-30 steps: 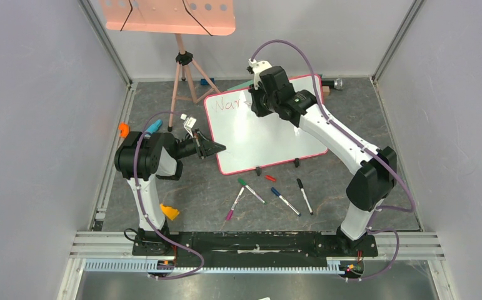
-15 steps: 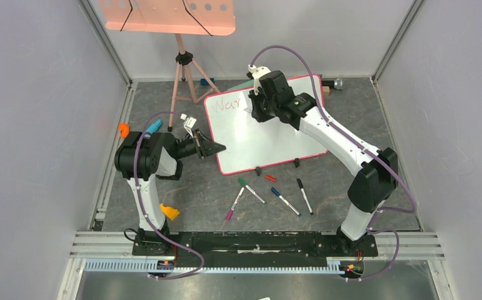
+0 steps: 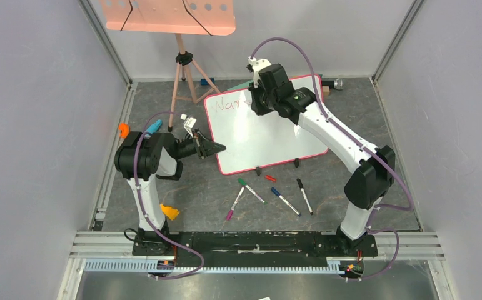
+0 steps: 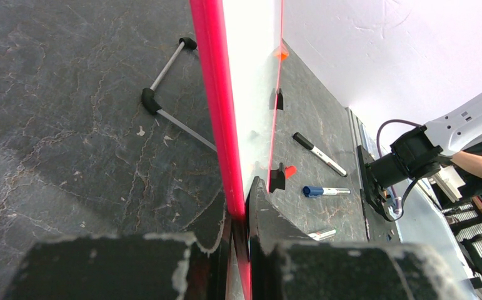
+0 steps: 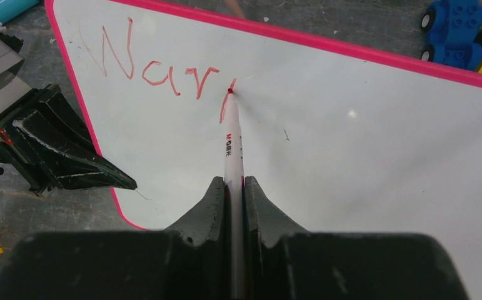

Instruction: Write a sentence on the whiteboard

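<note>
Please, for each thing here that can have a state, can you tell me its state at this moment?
whiteboard: propped up, leaning back.
sentence: only begun, three red letters and one stroke.
red marker: uncapped, tip touching the whiteboard.
left gripper: shut on the whiteboard rim.
right gripper: shut on the red marker.
black marker: capped, lying on the table.

dark table (image 3: 194,187) | whiteboard (image 3: 269,134) standing | loose markers (image 3: 284,200) | yellow wedge (image 3: 170,212), perhaps plastic
</note>
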`<action>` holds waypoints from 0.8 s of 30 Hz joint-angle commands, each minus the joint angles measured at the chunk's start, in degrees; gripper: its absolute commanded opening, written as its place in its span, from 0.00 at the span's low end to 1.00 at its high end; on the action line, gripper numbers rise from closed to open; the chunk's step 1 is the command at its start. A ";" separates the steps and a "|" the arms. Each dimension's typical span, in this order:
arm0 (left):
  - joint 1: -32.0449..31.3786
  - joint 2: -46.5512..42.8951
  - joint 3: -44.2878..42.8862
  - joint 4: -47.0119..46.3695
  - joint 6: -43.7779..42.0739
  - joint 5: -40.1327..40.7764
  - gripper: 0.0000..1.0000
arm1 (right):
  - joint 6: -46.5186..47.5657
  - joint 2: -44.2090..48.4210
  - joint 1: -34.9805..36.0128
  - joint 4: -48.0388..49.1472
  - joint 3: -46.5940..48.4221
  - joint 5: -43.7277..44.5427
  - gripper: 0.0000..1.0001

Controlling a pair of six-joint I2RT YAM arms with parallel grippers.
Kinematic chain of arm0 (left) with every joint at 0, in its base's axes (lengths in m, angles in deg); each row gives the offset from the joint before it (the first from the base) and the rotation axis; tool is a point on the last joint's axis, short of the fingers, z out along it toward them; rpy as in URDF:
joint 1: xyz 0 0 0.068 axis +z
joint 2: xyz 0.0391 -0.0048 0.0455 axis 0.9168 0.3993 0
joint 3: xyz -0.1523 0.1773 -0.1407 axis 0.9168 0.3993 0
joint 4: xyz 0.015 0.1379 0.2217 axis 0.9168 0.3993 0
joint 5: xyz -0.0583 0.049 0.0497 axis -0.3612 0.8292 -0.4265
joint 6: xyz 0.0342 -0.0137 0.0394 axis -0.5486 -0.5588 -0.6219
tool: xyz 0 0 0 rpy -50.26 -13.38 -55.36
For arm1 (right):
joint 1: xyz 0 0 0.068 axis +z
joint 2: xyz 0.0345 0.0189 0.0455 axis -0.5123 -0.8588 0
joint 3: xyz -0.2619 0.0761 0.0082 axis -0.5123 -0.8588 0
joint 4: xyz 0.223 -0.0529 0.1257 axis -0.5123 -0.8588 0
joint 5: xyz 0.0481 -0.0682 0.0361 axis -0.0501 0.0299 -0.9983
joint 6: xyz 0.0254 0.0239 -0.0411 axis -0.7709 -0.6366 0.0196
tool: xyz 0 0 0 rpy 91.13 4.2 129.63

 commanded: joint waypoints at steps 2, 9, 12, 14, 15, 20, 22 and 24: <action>0.10 2.42 1.38 -1.92 -16.58 3.29 0.09 | 0.29 -1.46 -1.62 0.87 2.40 5.13 0.00; 0.10 2.45 1.31 -1.92 -16.58 3.30 0.09 | 0.21 -0.43 -1.95 0.12 0.58 5.72 0.00; 0.04 2.38 1.34 -1.92 -16.58 3.29 0.10 | -0.02 0.16 -1.93 0.07 -0.86 5.60 0.00; 0.09 2.43 1.33 -1.92 -16.58 3.34 0.10 | -0.17 0.60 -1.95 0.10 -1.94 5.52 0.00; 0.10 2.37 1.38 -1.92 -16.58 3.30 0.10 | -0.18 0.89 -1.96 0.11 -2.52 5.44 0.00; 0.09 2.46 1.33 -1.92 -16.58 3.30 0.10 | -0.24 1.87 -1.93 0.11 -4.82 4.82 0.00; 0.10 2.38 1.35 -1.92 -16.58 3.34 0.10 | -0.36 2.11 -1.91 0.16 -5.76 4.06 0.00; 0.10 2.43 1.32 -1.92 -16.58 3.37 0.10 | -0.48 2.48 -1.95 0.28 -6.78 3.18 0.00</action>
